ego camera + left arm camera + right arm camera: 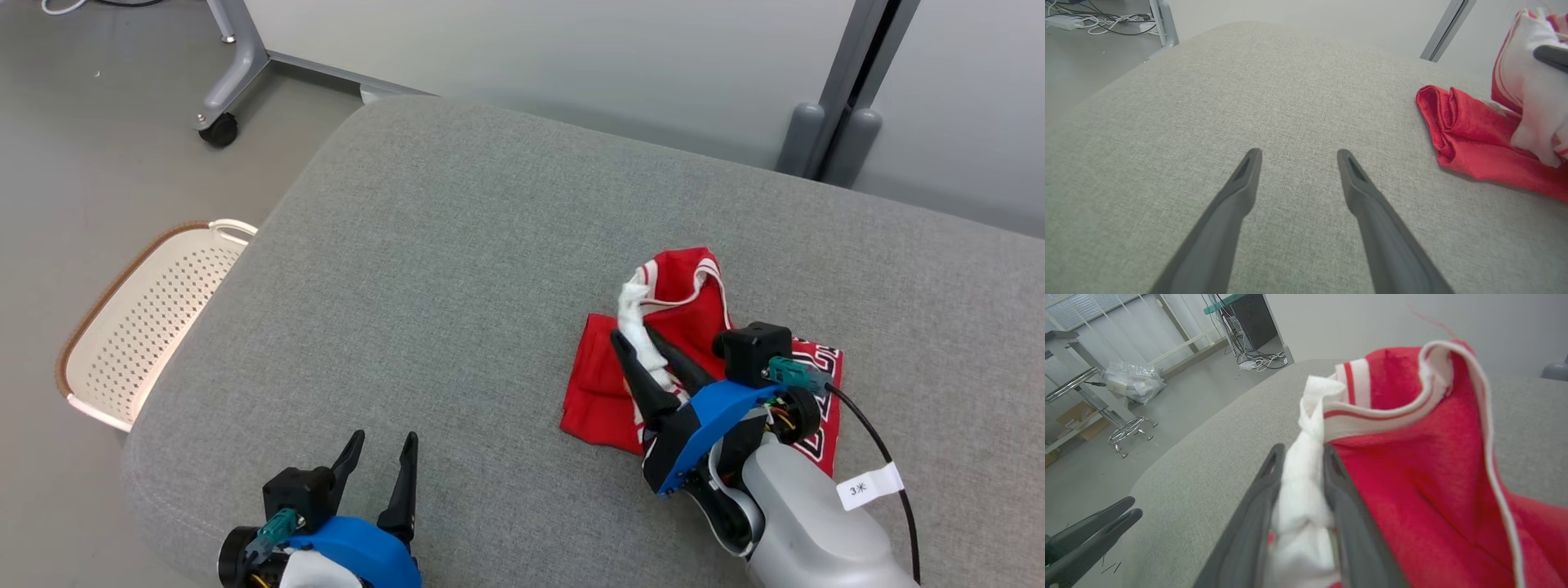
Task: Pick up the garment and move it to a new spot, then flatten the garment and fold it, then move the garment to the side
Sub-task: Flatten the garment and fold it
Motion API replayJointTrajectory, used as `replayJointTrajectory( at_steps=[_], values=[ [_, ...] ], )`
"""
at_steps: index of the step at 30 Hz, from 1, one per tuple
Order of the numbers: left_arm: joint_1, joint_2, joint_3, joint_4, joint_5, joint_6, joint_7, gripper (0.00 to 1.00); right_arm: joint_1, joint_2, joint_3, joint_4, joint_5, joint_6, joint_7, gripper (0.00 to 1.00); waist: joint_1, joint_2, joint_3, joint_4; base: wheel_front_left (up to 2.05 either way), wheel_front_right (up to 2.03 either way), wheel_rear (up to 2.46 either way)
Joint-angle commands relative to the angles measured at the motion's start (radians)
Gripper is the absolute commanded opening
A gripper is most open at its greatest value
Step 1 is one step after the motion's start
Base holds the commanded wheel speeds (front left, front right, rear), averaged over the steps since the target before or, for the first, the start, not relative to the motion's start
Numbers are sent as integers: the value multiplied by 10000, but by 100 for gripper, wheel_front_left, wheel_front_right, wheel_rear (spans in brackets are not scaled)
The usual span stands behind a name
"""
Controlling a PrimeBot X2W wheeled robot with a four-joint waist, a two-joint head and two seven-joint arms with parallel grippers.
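Observation:
The garment (694, 327), red with white trim, lies crumpled on the right part of the grey cushioned surface (457, 286). Its white trim is bunched and lifted between the fingers of my right gripper (633, 333). Up close, my right gripper (1302, 451) has its jaws a little apart, and the white cloth fills the gap and touches both. The rest of the garment (1412, 477) drapes red to the right of them. My left gripper (384, 438) hovers open and empty near the front left edge. From my left gripper (1298, 153), the garment (1470, 143) lies far right.
A white perforated basket (139, 327) sits on the floor left of the cushion. A wheeled stand leg (219, 129) is at the far left and grey posts (824, 139) stand behind. A tagged black cable (873, 486) trails off my right wrist.

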Motion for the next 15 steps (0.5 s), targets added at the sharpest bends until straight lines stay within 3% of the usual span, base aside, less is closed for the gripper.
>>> replayJointTrajectory(
  at_steps=[1, 4, 9, 15],
  values=[
    [-178, 6, 10, -76, -35, -13, 1, 100, -224, -48, 124, 21, 186, 0, -198, 100, 0, -1, 22, -51, 0, 0, 0],
    [-180, 68, 110, -140, 22, -13, 1, 100, -404, -54, 189, 62, 308, 0, -594, 100, 0, -1, -9, -313, 0, 0, 0],
    [-76, 125, 404, -329, 198, -12, 1, 100, -477, -52, -578, 121, -191, 0, -905, 100, 0, -1, -111, -878, 0, 0, 0],
    [127, 97, 983, -696, 656, 138, 1, 100, 597, -44, -3250, -939, -2051, 0, -946, 100, 0, -1, -349, -1921, 0, 0, 0]
  ],
)
